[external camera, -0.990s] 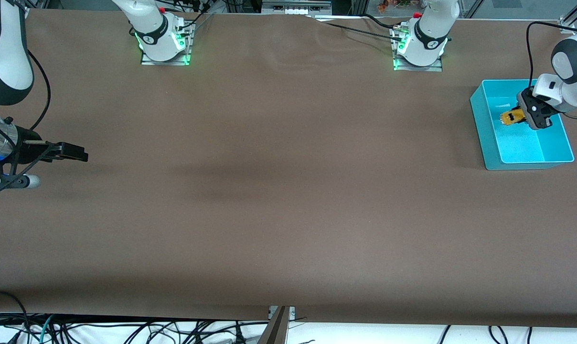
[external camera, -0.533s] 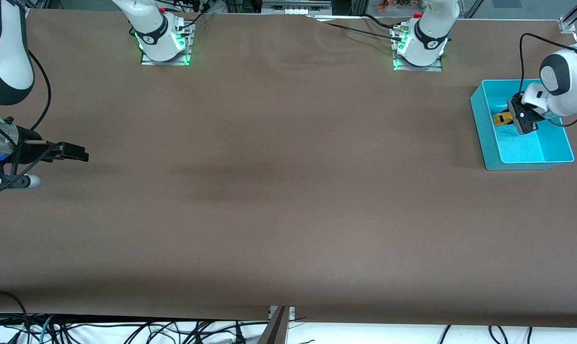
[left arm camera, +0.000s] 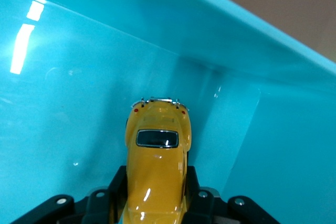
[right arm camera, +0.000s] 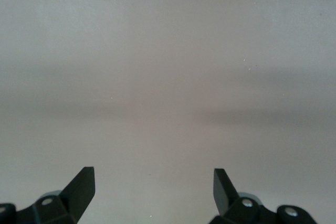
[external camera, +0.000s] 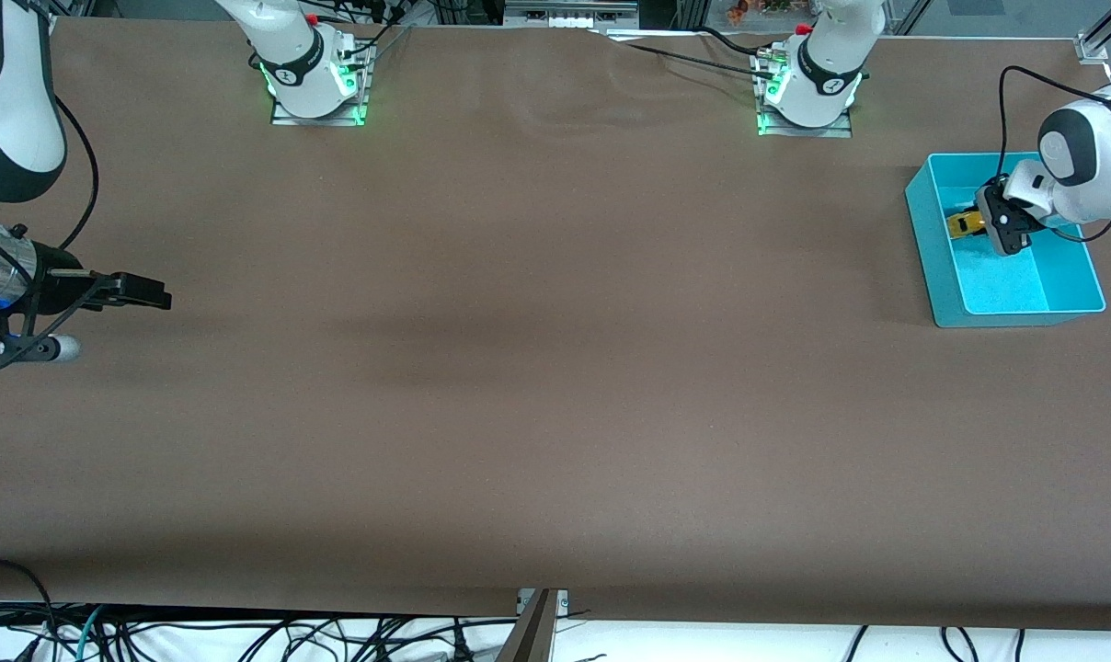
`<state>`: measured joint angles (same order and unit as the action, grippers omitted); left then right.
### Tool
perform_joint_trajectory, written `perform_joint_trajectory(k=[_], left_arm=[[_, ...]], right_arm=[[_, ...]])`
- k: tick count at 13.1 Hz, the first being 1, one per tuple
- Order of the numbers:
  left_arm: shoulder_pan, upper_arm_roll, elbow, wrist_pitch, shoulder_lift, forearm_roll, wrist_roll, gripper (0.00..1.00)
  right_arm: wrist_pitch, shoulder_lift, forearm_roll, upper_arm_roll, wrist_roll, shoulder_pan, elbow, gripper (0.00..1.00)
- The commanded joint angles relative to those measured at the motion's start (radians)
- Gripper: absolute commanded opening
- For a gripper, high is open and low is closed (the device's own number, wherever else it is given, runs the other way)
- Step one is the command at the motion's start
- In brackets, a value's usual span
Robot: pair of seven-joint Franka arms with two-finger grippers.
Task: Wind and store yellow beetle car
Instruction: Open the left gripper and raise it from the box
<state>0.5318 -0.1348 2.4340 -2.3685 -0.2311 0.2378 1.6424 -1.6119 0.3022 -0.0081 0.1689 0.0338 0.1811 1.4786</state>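
The yellow beetle car (external camera: 965,223) is seen inside the teal bin (external camera: 933,248), which stands on the brown desk (external camera: 555,368) at the left arm's end, nearer to the front camera than the left arm's base. The car sits in the part of the bin farther from the front camera, close to a corner where two walls meet, as the left wrist view shows. The left gripper (external camera: 990,225) is lowered into the bin with the car between its fingers (left arm camera: 118,184); the fingers flank the car's flanks closely, but whether they pinch it or have just begun to release it cannot be told from these views. It also cannot be said with certainty whether the wheels rest on the bin floor, though the car appears to be low against it. The right gripper (external camera: 146,292) is held over bare desk at the right arm's end, well apart from the bin, with its fingers (right arm camera: 84,184) spread wide and nothing between them; that arm waits. As a judgement, the task is taken to be nearly finished: the car has been brought into the bin, so the storing step is in hand, and the winding is presumed to be done, although nothing here proves it. What is left appears to be the release of the car, if not already made, and the lifting of the left gripper clear of the bin walls without the car being dragged along.
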Motion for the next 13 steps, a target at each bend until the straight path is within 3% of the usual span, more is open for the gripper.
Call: perform_joint_trajectory(k=[1,4,7,9,13], left_arm=[[0.007,0.004,-0.013,0.005,0.016,0.02,0.011,1.0],[-0.01,0.007,-0.052,0.014,0.096,0.014,0.014,1.0],[-0.114,0.023,-0.197,0.081,0.174,0.002,0.016,1.0],[-0.13,0.075,-0.309,0.12,0.18,-0.027,0.014,1.0],[-0.165,0.129,-0.398,0.184,0.26,-0.078,-0.018,1.0]], right_arm=[[0.024,-0.017,-0.006,0.008,-0.008,0.003,0.0,1.0],[0.024,-0.017,-0.006,0.008,-0.008,0.003,0.0,1.0],[0.026,-0.017,-0.006,0.008,-0.009,0.003,0.0,1.0],[0.026,-0.017,-0.006,0.008,-0.009,0.003,0.0,1.0],[0.027,-0.017,-0.006,0.008,-0.009,0.003,0.0,1.0]])
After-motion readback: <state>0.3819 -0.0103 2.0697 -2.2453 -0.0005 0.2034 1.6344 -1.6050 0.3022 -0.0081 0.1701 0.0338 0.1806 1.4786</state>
